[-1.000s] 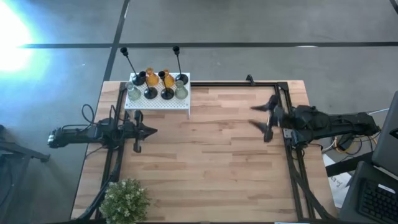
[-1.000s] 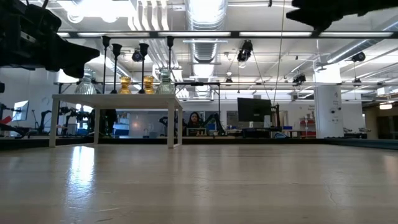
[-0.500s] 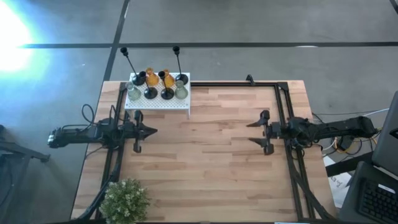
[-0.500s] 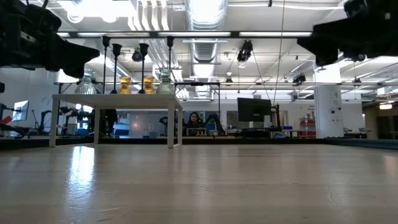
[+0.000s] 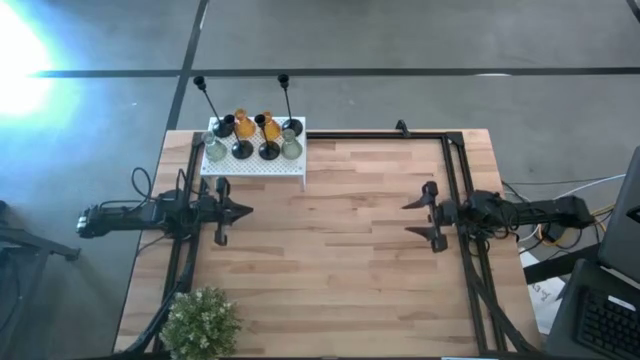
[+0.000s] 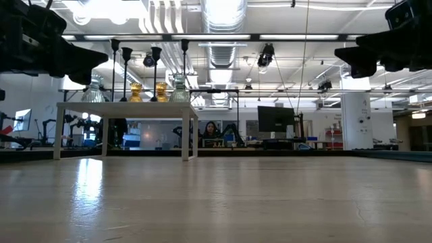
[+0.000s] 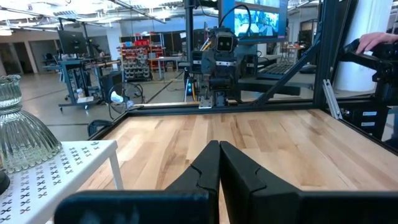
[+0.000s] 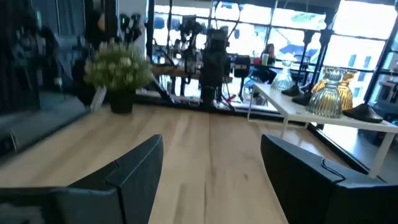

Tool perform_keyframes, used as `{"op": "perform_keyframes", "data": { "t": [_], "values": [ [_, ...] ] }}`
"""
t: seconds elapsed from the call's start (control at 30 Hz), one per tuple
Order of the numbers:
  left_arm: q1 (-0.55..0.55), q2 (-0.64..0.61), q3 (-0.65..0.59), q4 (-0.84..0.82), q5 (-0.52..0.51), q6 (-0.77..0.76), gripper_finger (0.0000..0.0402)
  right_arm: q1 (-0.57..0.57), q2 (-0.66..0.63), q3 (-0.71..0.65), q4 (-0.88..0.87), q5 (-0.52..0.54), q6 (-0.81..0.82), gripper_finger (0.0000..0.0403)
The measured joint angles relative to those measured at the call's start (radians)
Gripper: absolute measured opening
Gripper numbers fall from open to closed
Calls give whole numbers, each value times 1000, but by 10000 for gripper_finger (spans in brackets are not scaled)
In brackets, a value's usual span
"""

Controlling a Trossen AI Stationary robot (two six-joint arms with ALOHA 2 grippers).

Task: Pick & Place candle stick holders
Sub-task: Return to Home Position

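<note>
One table: pale wood planks with a dark frame along its sides. We take the white shelf standing on it as our landmark.
Left arm: reaches in over the table's left side, well above the table top. The left gripper sits just in front of the shelf's front edge. In the left wrist view we see its two fingers pressed together with nothing between them.
Right arm: reaches in from the table's right side, well apart from the shelf. The right gripper hangs above bare wood, fingers spread wide and empty.
White shelf: a small stand on legs at the table's far-left corner, its top pierced with little cross-shaped holes.
Potted plant: green, well in front of the shelf, at the table's near-left corner.
Candle stick holders: all upright on the shelf top in a close cluster. We count eight from above.
Tall black holders: two with thin stems, in the shelf's back row at either end.
Amber glass holders: two, side by side between the tall black ones.
Pale green glass holders: two, at the ends of the shelf's front row.
Small black holders: two, between the green ones.
Writing: we can read none. A lit screen in the room far beyond the shelf is too small to make out.
</note>
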Motion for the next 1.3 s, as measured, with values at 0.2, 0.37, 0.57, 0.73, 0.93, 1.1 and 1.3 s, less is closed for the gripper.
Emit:
{"op": "perform_keyframes", "data": {
  "t": [0.2, 0.37, 0.57, 0.73, 0.93, 1.1, 1.3],
  "values": [
    [0, 0, 0, 0, 0, 0, 14, 0, -70, 0, -101, 0, -31, 265],
    [0, 0, 0, 0, 0, 0, 14, -1, -157, 0, -189, 12, 36, 265],
    [0, 1, 0, 1, 0, 0, 14, -3, -158, 0, -189, 11, -6, 265],
    [0, 2, 0, 1, -1, 0, 14, -3, -152, 0, -189, 11, 2, 265],
    [0, 2, 0, 1, -1, 0, 14, -3, -135, 0, -188, 11, -2, 265],
    [0, 2, 0, 1, -1, 0, 14, -3, -136, 0, -188, 11, -2, 265],
    [0, 2, 0, 1, -1, 0, 14, -2, -135, 0, -188, 11, -2, 265]
  ]
}}
